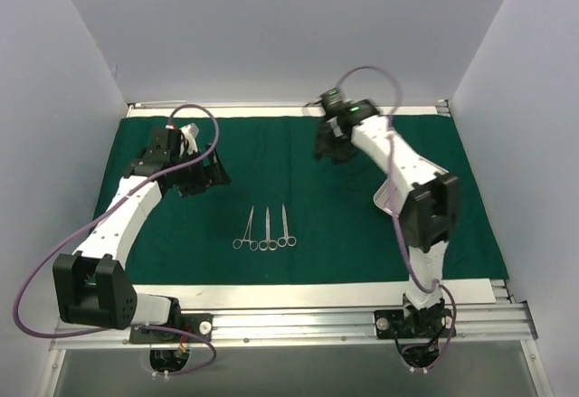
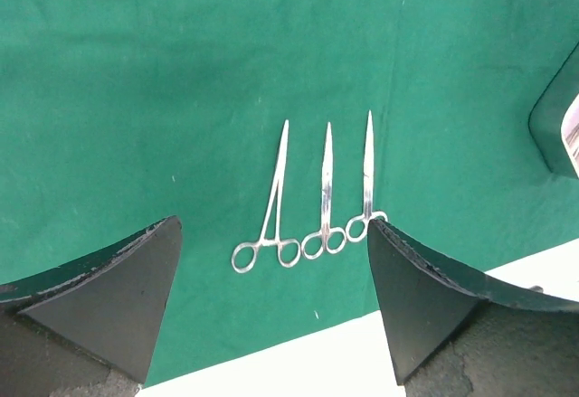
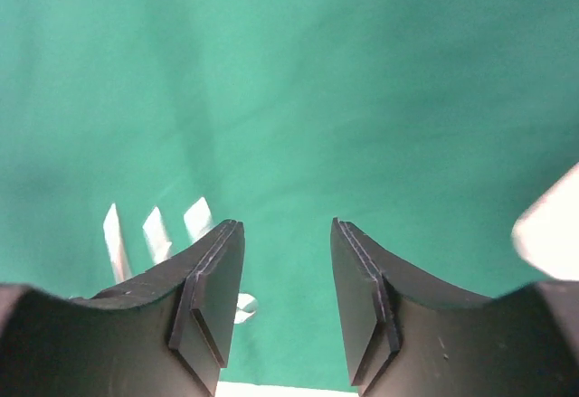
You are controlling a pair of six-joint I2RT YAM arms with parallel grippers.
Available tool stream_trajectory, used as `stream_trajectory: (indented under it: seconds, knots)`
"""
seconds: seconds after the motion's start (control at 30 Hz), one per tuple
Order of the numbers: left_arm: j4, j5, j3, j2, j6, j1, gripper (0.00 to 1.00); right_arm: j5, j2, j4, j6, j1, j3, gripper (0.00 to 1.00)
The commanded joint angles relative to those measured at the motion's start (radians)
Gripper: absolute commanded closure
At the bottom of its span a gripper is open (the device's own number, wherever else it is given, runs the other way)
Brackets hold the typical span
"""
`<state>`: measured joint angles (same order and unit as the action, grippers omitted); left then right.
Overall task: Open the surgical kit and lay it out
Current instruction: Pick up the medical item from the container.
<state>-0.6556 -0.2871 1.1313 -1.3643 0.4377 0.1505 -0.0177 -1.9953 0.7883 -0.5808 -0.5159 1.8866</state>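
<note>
Dark green cloth drape (image 1: 308,157) spread flat on the counter (image 1: 271,295), three thin silver ring-handled instruments (image 2: 321,198) side by side on it, just ahead of the left jaws, rings nearest them, left jaws wide open and empty, right jaws partly open over bare cloth, holding nothing

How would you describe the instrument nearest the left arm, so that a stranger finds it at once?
Find the large dark green cloth. Near the middle of its near edge lies a row of three silver ring-handled instruments, tips pointing to the far side. Take the leftmost instrument: it leans the most, tip toward its neighbours, and its two rings stand widest apart.
</note>
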Motion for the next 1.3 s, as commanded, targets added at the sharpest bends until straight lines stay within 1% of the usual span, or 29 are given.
stream_trajectory:
  seconds: [0.0,0.03,0.07,0.13,0.17,0.23,0.27,0.33,0.37,0.47,0.57,0.67,0.73,0.87,0.97,1.27]
  knots:
    - [-0.005,0.012,0.082,-0.041,-0.082,-0.006,0.07,-0.042,0.148,0.036,0.013,0.238,-0.099,0.56]
    - [-0.012,0.009,0.09,-0.05,-0.091,-0.005,0.07,-0.041,0.186,0.025,0.016,0.29,-0.13,0.55]
    - [-0.012,-0.004,0.105,-0.062,-0.1,-0.005,0.07,-0.028,0.2,0.008,0.036,0.391,-0.162,0.53]
    - [-0.016,-0.012,0.116,-0.09,-0.122,-0.005,0.07,-0.033,0.226,-0.03,0.065,0.479,-0.248,0.52]
    - [-0.016,-0.014,0.126,-0.097,-0.126,-0.003,0.07,-0.036,0.225,-0.037,0.094,0.554,-0.268,0.52]
    - [-0.012,-0.014,0.131,-0.116,-0.14,-0.005,0.07,-0.037,0.202,-0.063,0.127,0.608,-0.302,0.52]
    - [-0.009,-0.014,0.137,-0.125,-0.145,-0.005,0.07,-0.047,0.185,-0.066,0.14,0.638,-0.3,0.55]
    - [-0.013,-0.017,0.146,-0.156,-0.159,-0.006,0.07,-0.076,0.129,-0.052,0.154,0.655,-0.281,0.59]
    - [-0.021,-0.018,0.154,-0.168,-0.166,-0.008,0.07,-0.074,0.113,-0.049,0.154,0.663,-0.276,0.65]
    - [-0.044,-0.02,0.179,-0.209,-0.188,-0.009,0.07,-0.088,0.089,-0.076,0.136,0.669,-0.28,0.73]
    - [-0.047,-0.04,0.189,-0.232,-0.18,-0.009,0.09,-0.088,0.058,-0.092,0.113,0.677,-0.297,0.77]
    - [-0.053,-0.05,0.205,-0.246,-0.182,-0.009,0.1,-0.11,0.035,-0.116,0.119,0.679,-0.316,0.78]
    - [-0.058,-0.055,0.212,-0.259,-0.183,-0.008,0.11,-0.117,0.014,-0.141,0.124,0.682,-0.328,0.77]
    - [-0.07,-0.055,0.242,-0.275,-0.186,-0.012,0.11,-0.136,-0.026,-0.142,0.131,0.683,-0.323,0.66]
    - [-0.07,-0.058,0.246,-0.286,-0.185,-0.016,0.11,-0.151,-0.037,-0.155,0.137,0.691,-0.339,0.59]
    - [-0.07,-0.06,0.239,-0.298,-0.183,-0.038,0.11,-0.169,-0.068,-0.208,0.157,0.718,-0.423,0.58]
